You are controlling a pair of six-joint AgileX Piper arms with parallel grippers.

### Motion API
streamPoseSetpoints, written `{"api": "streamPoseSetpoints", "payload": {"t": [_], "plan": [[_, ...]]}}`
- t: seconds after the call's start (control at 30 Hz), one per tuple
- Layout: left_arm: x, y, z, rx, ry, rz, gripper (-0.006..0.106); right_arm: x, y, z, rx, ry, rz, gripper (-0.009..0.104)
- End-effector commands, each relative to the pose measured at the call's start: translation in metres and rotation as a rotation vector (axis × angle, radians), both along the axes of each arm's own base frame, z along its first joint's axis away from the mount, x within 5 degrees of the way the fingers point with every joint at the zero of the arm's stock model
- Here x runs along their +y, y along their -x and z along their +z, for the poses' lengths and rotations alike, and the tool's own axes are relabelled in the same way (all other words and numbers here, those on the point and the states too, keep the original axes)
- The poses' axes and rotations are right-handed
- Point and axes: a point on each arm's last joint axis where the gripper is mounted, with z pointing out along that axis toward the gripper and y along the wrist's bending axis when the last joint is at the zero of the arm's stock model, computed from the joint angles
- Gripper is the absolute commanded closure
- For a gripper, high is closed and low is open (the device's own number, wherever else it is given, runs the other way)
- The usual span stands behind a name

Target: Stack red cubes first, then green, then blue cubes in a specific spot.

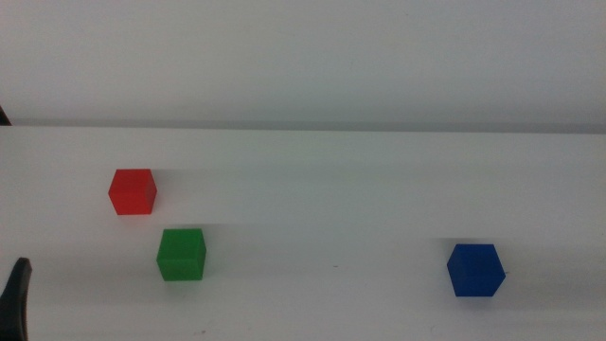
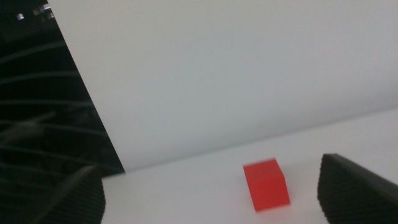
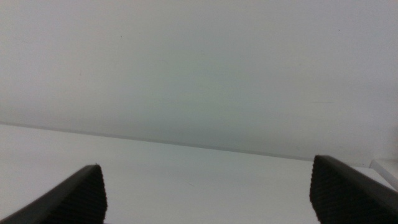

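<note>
The red cube (image 1: pixel 131 191) rests on the white table at the left, and the green cube (image 1: pixel 181 254) sits just in front of it, slightly to the right. Far off at the front right lies the blue cube (image 1: pixel 475 270). My left gripper (image 1: pixel 17 298) shows only as a dark tip at the bottom left edge of the middle view. In the left wrist view the left gripper (image 2: pixel 214 198) is open, with the red cube (image 2: pixel 267 184) a little way ahead between the lines of its jaws. My right gripper (image 3: pixel 208 198) is open over bare table, out of the middle view.
The white tabletop (image 1: pixel 322 218) runs back to a pale wall. A dark area (image 2: pixel 37 112) lies beyond the table's left edge in the left wrist view.
</note>
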Motion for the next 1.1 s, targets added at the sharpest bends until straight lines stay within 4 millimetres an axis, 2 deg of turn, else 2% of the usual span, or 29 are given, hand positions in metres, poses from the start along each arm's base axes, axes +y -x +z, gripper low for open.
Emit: {"api": "streamPoseSetpoints", "payload": {"t": [0.0,0.1,0.17,0.3,0.47,0.57,0.77,0.9,1.07], "plan": [[0.0,-0.004,0.017,0.028,0.011,0.002,0.009,0.0,0.001,-0.012,0.004,0.017,-0.007,0.008],[0.003,-0.022,0.048,0.172,0.028,0.015,0.009,0.0,0.001,-0.012,0.004,0.017,-0.007,0.008],[0.004,-0.039,0.078,0.292,0.076,0.023,0.009,0.0,0.001,-0.012,0.004,0.017,-0.007,0.008],[0.004,-0.074,0.108,0.575,0.157,0.027,0.009,0.0,0.001,-0.012,0.004,0.017,-0.007,0.008],[0.004,-0.121,0.122,0.905,0.216,0.034,0.009,0.0,0.001,-0.012,0.004,0.017,-0.007,0.008],[0.005,-0.153,0.124,1.088,0.267,0.067,0.009,0.0,0.001,-0.012,0.004,0.017,-0.007,0.008],[0.009,-0.222,0.117,1.225,0.269,0.083,0.009,0.0,0.001,-0.012,0.004,0.017,-0.007,0.008],[0.011,-0.264,0.102,1.28,0.221,0.049,0.01,0.0,0.001,-0.012,0.004,0.017,-0.007,0.008],[0.007,-0.313,0.075,1.341,0.311,0.103,0.01,0.0,0.001,-0.012,0.004,0.017,-0.007,0.008]]}}
